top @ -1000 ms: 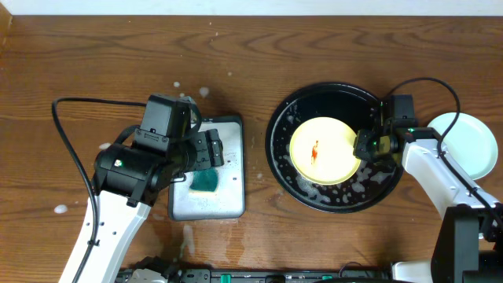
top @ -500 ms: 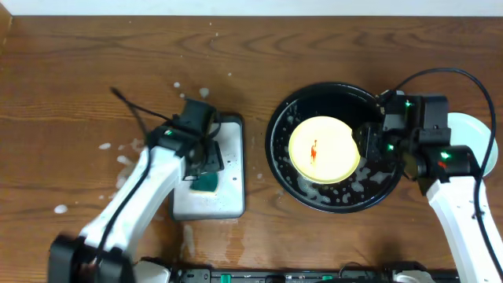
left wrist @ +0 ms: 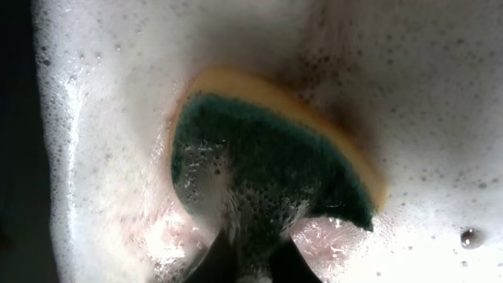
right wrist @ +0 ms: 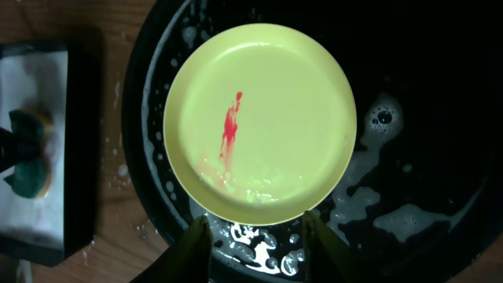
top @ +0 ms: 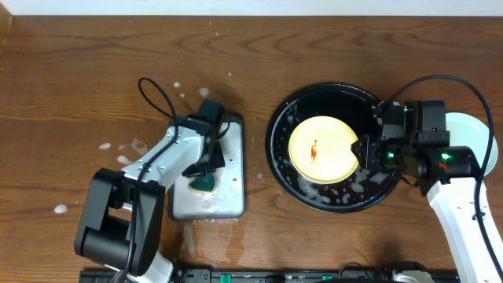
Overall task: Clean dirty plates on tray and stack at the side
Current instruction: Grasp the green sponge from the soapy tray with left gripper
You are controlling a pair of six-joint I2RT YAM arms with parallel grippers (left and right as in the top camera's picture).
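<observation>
Overhead view: a pale yellow plate, marked with a red smear, is seen lying inside the round black tray amid patches of foam. The right claw is held partly open at the plate's right rim; in the right wrist view its fingers are spread either side of the near edge, with nothing gripped. A mint-green plate is set on the desk just right of the tray, partly hidden by the arm. At left, the left claw is closed narrowly on a green-and-yellow sponge, pressed into suds on the grey tray.
</observation>
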